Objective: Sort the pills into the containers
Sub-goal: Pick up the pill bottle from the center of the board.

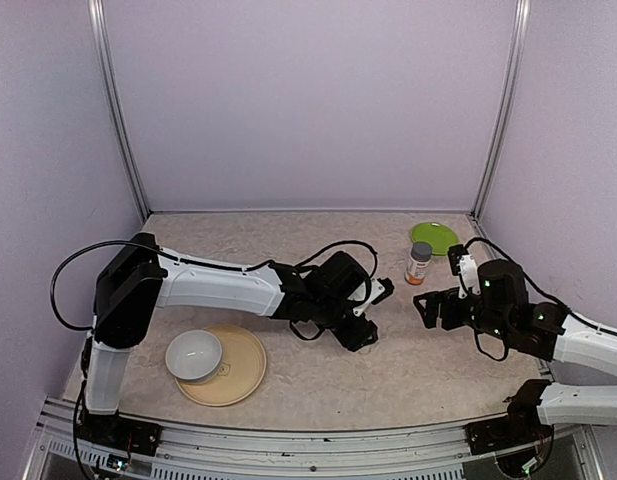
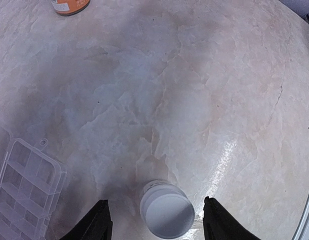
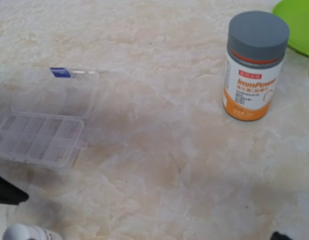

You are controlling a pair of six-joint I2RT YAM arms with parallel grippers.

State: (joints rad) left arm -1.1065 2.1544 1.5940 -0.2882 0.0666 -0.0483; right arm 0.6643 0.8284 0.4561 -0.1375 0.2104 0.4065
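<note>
The clear plastic pill box (image 3: pixel 40 136) lies open on the table, lid (image 3: pixel 56 92) flat behind it. It also shows in the left wrist view (image 2: pixel 24 192) but is hidden under the left arm in the top view (image 1: pixel 381 290). Its compartments look empty; no pills are in view. My left gripper (image 2: pixel 158 226) is open, its fingers either side of a tiny white bottle (image 2: pixel 167 209) without touching it. My right gripper (image 1: pixel 426 308) is open and empty, hovering to the right of the box; only one fingertip (image 3: pixel 278 235) shows in its wrist view.
An orange-labelled, grey-capped bottle (image 1: pixel 418 263) stands at the back right beside a green plate (image 1: pixel 435 238). A white bowl (image 1: pixel 194 355) sits on a tan plate (image 1: pixel 238 375) at the front left. The left gripper's black finger (image 3: pixel 6 192) reaches into the right wrist view.
</note>
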